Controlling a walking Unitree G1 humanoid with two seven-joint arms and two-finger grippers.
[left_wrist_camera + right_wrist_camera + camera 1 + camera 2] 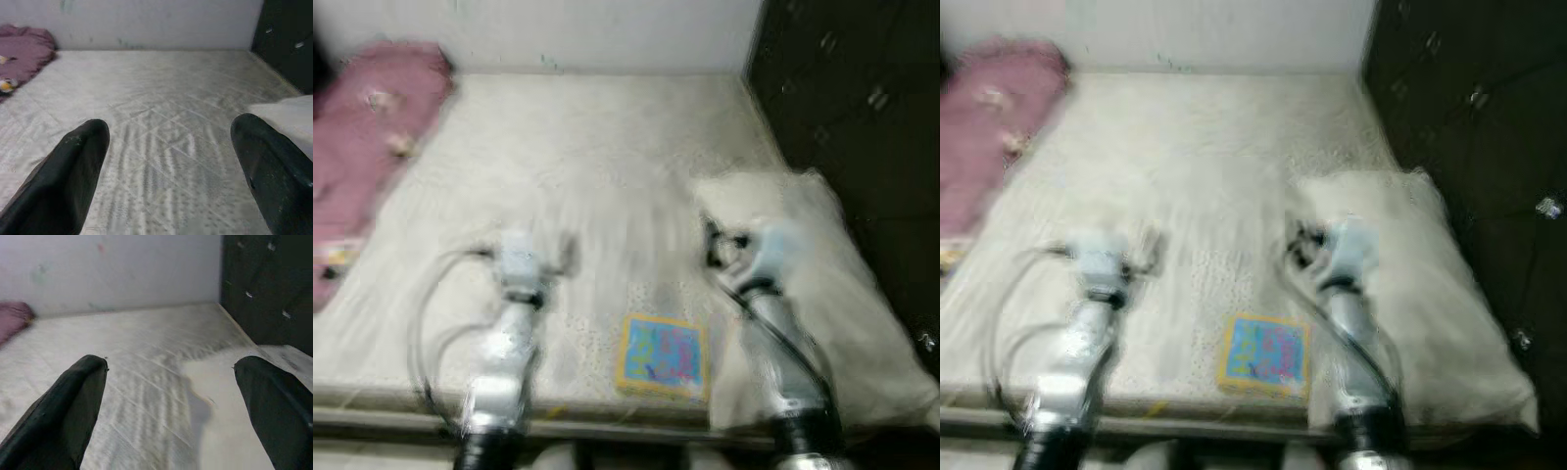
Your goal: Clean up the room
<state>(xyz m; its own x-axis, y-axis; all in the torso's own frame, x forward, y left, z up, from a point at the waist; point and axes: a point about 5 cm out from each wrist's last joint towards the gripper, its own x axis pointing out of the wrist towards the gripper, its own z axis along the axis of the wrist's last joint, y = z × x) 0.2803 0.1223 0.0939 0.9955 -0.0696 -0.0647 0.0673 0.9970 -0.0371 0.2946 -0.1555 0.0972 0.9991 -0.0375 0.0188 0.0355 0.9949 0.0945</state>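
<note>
A white quilted mattress [587, 147] spreads out in front of me. A colourful square book [663, 354] lies flat near its front edge, between my two arms. My left gripper [168, 132] hovers open over bare mattress, left of the book. Open as well, my right gripper [171, 364] is held over the inner edge of a white pillow [822, 274] on the mattress's right side. A crumpled pink blanket [367, 137] lies at the far left. The head views are blurred.
A dark padded panel [862, 98] runs along the right side of the bed, and a pale wall [146, 19] stands behind it. Small yellow-and-white figures pattern the pink blanket.
</note>
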